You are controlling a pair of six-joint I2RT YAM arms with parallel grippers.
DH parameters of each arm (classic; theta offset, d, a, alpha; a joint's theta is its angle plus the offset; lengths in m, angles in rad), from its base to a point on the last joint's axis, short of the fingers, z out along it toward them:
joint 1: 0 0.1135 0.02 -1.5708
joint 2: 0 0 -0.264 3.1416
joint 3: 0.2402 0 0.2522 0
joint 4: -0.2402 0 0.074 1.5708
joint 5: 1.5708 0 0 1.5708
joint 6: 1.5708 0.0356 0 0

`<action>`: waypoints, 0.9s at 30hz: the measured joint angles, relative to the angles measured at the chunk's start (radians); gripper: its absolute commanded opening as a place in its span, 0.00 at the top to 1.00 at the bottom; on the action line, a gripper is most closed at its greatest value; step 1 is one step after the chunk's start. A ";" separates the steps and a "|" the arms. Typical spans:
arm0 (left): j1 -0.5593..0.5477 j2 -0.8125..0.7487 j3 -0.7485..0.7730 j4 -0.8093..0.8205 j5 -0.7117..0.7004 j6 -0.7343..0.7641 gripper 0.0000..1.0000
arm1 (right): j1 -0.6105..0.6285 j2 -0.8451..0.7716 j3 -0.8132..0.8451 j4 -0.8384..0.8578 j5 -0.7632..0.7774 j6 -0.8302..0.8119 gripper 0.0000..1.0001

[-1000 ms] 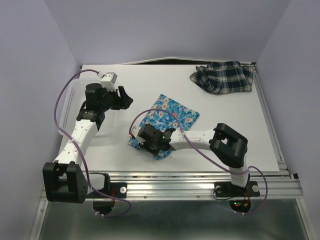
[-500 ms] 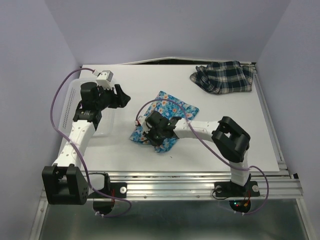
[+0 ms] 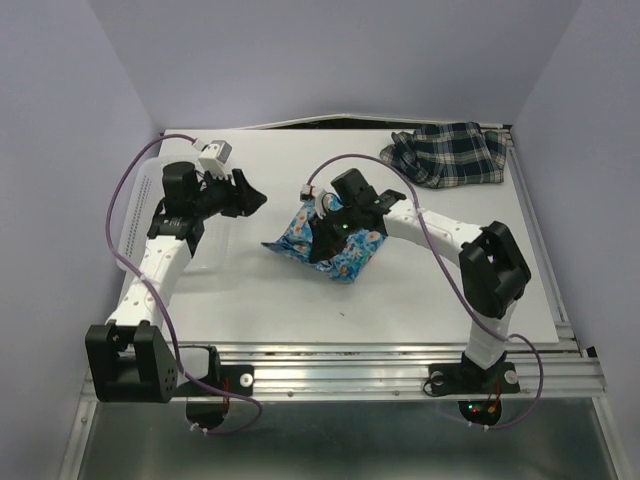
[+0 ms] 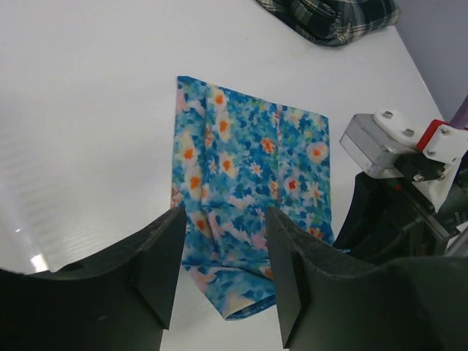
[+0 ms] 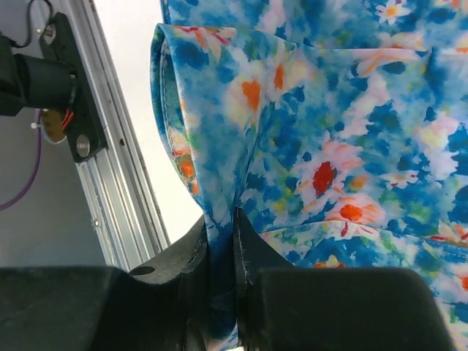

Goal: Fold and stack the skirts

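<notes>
The blue floral skirt (image 3: 345, 250) lies mid-table, its near edge pulled up and doubled over. My right gripper (image 3: 326, 236) is shut on that raised edge; in the right wrist view the cloth (image 5: 329, 146) is pinched between the two jaws (image 5: 219, 230). My left gripper (image 3: 248, 196) hovers open to the skirt's left, off the cloth, and nothing sits between its fingers (image 4: 223, 219); the floral skirt (image 4: 248, 175) shows past them. The dark plaid skirt (image 3: 447, 152) lies crumpled at the back right corner, also seen in the left wrist view (image 4: 329, 14).
A white lattice basket (image 3: 135, 215) stands along the table's left edge beneath the left arm. The right arm's wrist and camera (image 4: 398, 146) sit over the floral skirt. The metal rail (image 3: 400, 360) runs along the near edge.
My right gripper closed on the floral skirt's near edge, lifted it and carried it toward the back, folding the cloth over. The left gripper has narrowed slightly and stayed in place.
</notes>
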 measured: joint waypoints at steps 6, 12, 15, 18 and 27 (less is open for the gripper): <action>-0.024 0.180 0.060 0.007 0.167 -0.036 0.68 | -0.017 -0.051 -0.097 -0.021 -0.093 -0.109 0.99; -0.113 0.401 0.096 -0.056 0.241 -0.032 0.76 | -0.010 -0.104 -0.209 -0.076 -0.105 -0.191 0.99; -0.154 0.478 0.106 -0.071 0.263 -0.031 0.78 | -0.010 -0.122 -0.209 -0.094 -0.118 -0.217 0.99; -0.182 0.542 0.124 -0.077 0.265 -0.032 0.81 | -0.010 -0.133 -0.200 -0.111 -0.124 -0.237 0.99; -0.192 0.724 0.173 -0.107 0.254 -0.023 0.87 | -0.010 -0.134 -0.145 -0.179 -0.124 -0.288 0.99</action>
